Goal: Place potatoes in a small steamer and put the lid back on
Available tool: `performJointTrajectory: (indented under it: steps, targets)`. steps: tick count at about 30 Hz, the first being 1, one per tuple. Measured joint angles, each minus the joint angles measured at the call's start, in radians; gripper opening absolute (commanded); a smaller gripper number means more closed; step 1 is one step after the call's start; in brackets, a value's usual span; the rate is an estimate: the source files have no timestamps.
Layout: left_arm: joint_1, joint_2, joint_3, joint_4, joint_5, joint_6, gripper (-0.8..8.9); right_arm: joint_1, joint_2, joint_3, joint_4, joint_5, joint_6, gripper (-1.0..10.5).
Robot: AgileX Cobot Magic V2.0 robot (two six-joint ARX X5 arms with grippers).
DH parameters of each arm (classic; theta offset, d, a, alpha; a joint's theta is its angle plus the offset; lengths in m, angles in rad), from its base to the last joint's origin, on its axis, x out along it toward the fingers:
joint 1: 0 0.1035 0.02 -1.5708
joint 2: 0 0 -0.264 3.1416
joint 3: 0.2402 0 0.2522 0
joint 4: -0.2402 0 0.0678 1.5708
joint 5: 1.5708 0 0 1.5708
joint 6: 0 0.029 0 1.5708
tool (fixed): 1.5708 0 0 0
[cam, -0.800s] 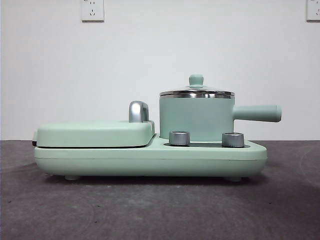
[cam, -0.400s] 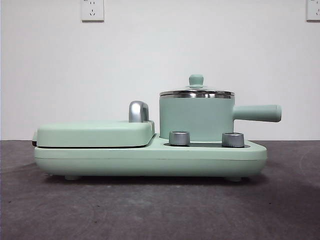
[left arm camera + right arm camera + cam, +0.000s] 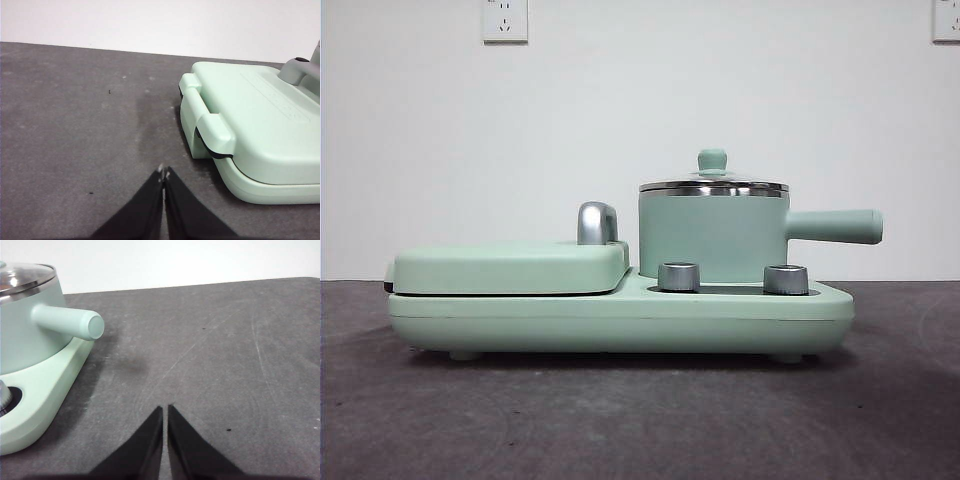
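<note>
Lifting the lid (image 3: 713, 185) straight off the steamer (image 3: 714, 236) by its knob comes first, both grippers' jaws resting clenched, empty.

The mint-green small steamer (image 3: 712, 238) stands upright, its steel-rimmed glass lid (image 3: 713, 184) seated flat on top.

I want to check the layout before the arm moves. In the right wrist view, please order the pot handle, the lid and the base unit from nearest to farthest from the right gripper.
From the right gripper, shut over the bare table:
1. Base unit, its rounded end closest, low beside the gripper.
2. Pot handle, sticking out above that end.
3. Lid, on the pot, farthest back.
</note>
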Motion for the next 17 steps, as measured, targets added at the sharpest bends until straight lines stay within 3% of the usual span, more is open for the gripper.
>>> performJointTrajectory:
  steps: [17]
  targets:
    - [-0.095, 0.0, 0.0, 0.0, 0.0, 0.0, 0.06, 0.0, 0.0, 0.0, 0.0, 0.0, 0.0, 0.1]
